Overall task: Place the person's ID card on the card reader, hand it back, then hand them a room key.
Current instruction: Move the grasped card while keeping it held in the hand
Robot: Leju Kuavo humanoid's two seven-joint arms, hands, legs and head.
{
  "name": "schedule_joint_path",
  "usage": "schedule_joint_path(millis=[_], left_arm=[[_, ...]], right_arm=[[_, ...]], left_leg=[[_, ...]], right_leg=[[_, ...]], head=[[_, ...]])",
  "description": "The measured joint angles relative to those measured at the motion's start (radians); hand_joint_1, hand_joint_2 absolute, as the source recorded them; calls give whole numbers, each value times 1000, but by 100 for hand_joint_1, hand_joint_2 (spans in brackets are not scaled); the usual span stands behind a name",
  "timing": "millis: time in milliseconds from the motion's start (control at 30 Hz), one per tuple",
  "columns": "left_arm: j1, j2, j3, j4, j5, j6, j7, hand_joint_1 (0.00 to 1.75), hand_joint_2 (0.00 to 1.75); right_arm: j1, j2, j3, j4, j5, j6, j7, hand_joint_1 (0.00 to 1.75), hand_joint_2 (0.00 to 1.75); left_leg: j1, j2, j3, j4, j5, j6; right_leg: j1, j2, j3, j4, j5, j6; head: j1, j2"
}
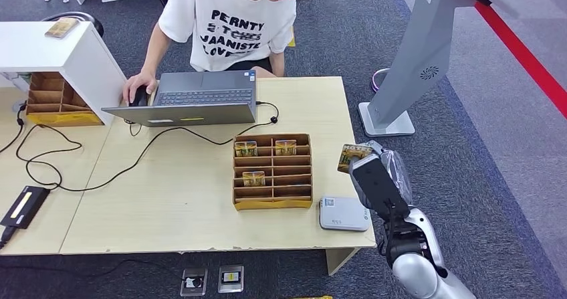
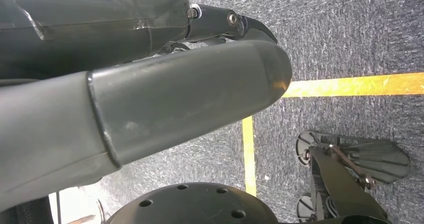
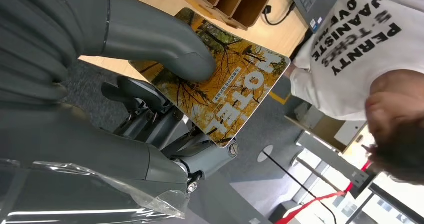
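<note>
Off the table's [image 1: 167, 198] right edge, the right hand [image 1: 374, 178] is raised, and a room key [image 3: 225, 91] printed HOTEL is pinched between thumb and fingers. On the table, a laptop [image 1: 194, 98] is used by a person [image 1: 231, 21]; a card rack [image 1: 273, 172] and card reader [image 1: 344, 213] are set near the hand. The left hand [image 2: 150, 103] is seen over floor; it is open and empty.

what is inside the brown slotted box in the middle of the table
Three cards stand in the box: two in the top row, one lower down. The other slots look empty, though their floors are partly hidden.
</note>
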Motion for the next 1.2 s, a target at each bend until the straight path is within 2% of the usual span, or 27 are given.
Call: schedule_joint_path(millis=[633,1200], left_arm=[[0,-1,0,0,0,-2,0,0,0],[0,-1,0,0,-10,-5,8,0,0]], right_arm=[[13,-38,-9,69,33,80,73,175,175],[30,-50,-22,169,40,120,108,175,175]], left_leg=[[0,0,0,0,0,0],[0,0,0,0,0,0]], right_leg=[[0,0,0,0,0,0],[0,0,0,0,0,0]], head=[[0,0],[0,0]])
